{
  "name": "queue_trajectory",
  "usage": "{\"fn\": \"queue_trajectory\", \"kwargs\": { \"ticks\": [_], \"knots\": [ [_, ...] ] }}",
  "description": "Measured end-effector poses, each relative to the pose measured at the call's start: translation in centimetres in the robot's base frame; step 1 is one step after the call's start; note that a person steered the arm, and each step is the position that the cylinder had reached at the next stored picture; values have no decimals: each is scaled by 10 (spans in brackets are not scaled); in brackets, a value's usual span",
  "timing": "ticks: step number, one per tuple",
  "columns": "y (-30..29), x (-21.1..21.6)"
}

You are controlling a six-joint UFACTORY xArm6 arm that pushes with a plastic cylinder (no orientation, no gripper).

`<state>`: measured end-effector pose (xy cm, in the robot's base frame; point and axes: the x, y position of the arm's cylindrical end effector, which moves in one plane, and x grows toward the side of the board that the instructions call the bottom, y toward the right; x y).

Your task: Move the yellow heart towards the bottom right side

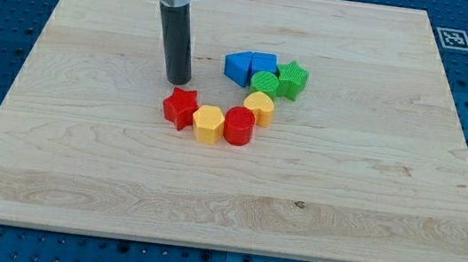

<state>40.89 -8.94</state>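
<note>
**Yellow heart hemmed in by neighbours**

The yellow heart (259, 106) sat mid-board, touching the red cylinder (238, 125) and green block (264, 84). Light, stiff and probably slippery, it looked best pushed from its far-left side. My tip (178, 81), a bare rod with no fingers to open or close, stood left, just beyond the red star (180, 107).

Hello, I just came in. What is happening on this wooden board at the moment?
A robot arm is pushing small blocks about with a dark rod. My tip rests on the wooden board just above the red star, not yet at the yellow heart, which it must move toward the view's bottom right. The heart sits in a cluster with a yellow hexagon, red cylinder, two green blocks and two blue blocks.
</note>
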Motion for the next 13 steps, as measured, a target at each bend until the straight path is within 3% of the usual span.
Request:
{"fn": "queue_trajectory", "kwargs": {
  "ticks": [5, 7, 9, 10, 12, 13],
  "knots": [
    [94, 32],
    [99, 47],
    [249, 65],
    [278, 65],
    [162, 61],
    [134, 61]
  ]
}}
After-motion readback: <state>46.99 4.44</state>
